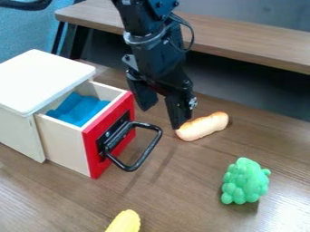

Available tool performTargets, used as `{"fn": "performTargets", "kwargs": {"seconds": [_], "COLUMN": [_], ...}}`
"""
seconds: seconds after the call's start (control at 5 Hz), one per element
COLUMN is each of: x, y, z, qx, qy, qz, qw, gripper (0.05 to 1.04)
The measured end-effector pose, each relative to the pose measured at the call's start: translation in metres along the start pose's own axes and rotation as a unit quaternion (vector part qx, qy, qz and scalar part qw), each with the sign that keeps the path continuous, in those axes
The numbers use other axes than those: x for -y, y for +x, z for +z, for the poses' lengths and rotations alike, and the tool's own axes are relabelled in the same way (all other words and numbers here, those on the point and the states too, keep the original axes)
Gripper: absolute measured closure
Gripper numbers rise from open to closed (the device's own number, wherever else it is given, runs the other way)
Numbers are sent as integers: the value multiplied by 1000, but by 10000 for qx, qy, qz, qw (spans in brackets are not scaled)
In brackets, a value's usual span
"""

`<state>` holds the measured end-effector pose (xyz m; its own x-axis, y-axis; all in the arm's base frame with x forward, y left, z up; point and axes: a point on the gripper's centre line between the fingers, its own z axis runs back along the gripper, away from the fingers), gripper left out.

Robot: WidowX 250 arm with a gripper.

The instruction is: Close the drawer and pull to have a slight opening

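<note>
From where I stand, the tool (162, 117) hangs over the tabletop (181, 186) with its two fingers spread, and I see nothing held between them. The drawer (113, 131) is to the left of the tool and a little lower in my view, pulled out of its white box (42, 81) by a good part, so that the blue thing (82, 108) inside is seen. I think this is wider than the slight opening which is wanted, so the closing is probably the step in hand. The black handle (145, 156) stands out from the red front, towards the space below the tool; this should make it easy to push, and later to hook or pinch for the small pull. The fingers point down, which seems to me a good position for coming in front of the handle. The bread (204, 127) lies just beside the farther finger, and whether they touch I cannot tell. The tool should keep away from it while it lowers. A push not straight could turn the box, and a too strong pull could open the drawer too much.
</note>
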<state>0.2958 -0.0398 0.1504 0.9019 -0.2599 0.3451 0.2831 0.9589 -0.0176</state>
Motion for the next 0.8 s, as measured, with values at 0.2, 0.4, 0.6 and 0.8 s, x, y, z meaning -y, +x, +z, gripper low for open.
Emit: {"fn": "performTargets", "kwargs": {"seconds": [0.2, 0.4, 0.6, 0.8], "x": [0, -5, -2, -5], "y": [-3, 6, 17, 24], "z": [-7, -36, -53, -66], "qx": [-143, -664, -997, -1109], "qy": [-27, -54, 113, 178], "qz": [34, 130, 233, 361], "qw": [9999, 9977, 9947, 9930], "gripper": [84, 84, 84, 84]}}
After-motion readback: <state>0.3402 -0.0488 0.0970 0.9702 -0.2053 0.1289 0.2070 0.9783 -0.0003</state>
